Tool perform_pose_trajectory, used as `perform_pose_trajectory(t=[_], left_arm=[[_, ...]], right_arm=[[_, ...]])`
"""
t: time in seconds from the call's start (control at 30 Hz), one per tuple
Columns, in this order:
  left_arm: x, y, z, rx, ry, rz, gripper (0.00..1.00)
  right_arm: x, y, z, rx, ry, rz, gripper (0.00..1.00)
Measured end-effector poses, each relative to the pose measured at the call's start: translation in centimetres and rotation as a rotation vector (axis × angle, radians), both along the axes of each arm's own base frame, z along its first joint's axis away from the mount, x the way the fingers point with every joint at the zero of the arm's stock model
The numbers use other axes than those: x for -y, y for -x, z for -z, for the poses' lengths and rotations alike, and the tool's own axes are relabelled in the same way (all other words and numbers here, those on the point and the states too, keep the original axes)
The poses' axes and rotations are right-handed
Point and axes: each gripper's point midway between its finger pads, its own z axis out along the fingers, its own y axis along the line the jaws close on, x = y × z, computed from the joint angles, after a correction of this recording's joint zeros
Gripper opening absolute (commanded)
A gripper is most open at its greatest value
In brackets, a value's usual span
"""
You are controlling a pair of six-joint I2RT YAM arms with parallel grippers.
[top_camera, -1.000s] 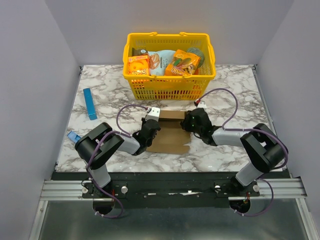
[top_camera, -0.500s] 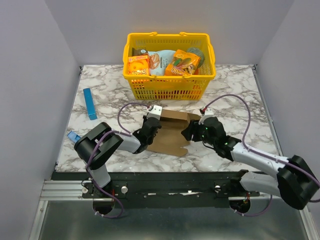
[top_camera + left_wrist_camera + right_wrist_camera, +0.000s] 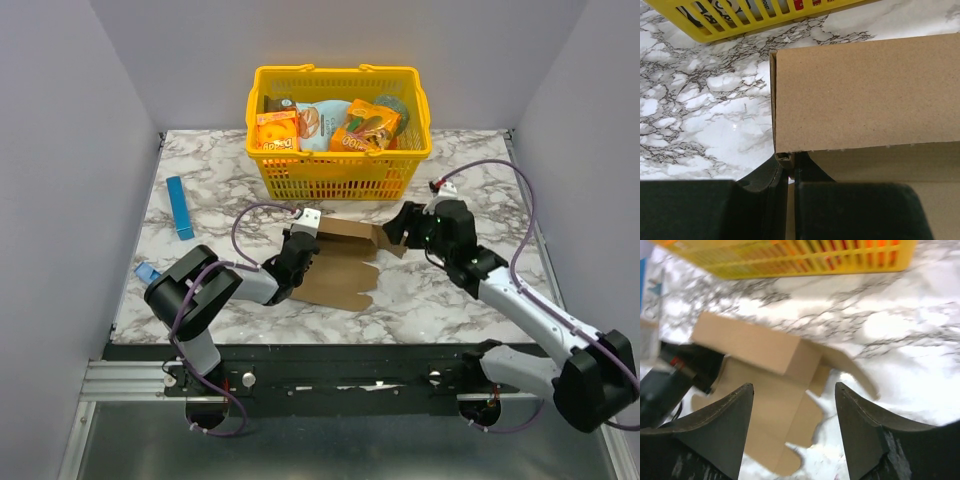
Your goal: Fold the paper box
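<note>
The paper box (image 3: pixel 340 268) is plain brown cardboard, partly folded, lying on the marble table in front of the basket. Its back wall stands up and a flap sticks out at its right end. My left gripper (image 3: pixel 298 260) is at its left end, shut on the cardboard edge. In the left wrist view the gripper (image 3: pixel 790 163) pinches a thin folded edge of the box (image 3: pixel 865 95). My right gripper (image 3: pixel 400 228) hovers to the right of the box, open and holding nothing. In the right wrist view the gripper (image 3: pixel 793 385) has wide-apart fingers framing the box (image 3: pixel 765 390) below.
A yellow basket (image 3: pixel 340 176) with orange snack boxes (image 3: pixel 277 130) stands just behind the paper box. A slim blue box (image 3: pixel 180 207) lies at the left of the table. A small light-blue object (image 3: pixel 147 272) sits near the left front edge.
My right gripper has opened, let go of the box's right side and pulled back up and to the right. The left gripper keeps its grip in place.
</note>
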Motion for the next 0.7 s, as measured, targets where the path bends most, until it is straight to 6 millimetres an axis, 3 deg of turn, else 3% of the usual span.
perform_pose_trajectory(t=[0.17,0.3,0.5,0.7], left_arm=[[0.0,0.0,-0.1,0.0,-0.001,0.005,0.0],[0.1,0.0,-0.3,0.002,0.001,0.006,0.0],[0.0,0.1,-0.2,0.0,-0.001,0.007,0.0],[0.0,0.0,-0.2,-0.001,-0.001,0.005,0.0]], right_arm=[[3.6,-3.8,3.4,-0.084,0.032,0.111,0.6],[5.4,-5.1,6.9,-0.174,0.038,0.151,0.61],[3.2,-5.8,9.3,-0.221,-0.059,0.07,0.53],[0.4,-4.0,11.9,-0.294,-0.182,0.002,0.51]])
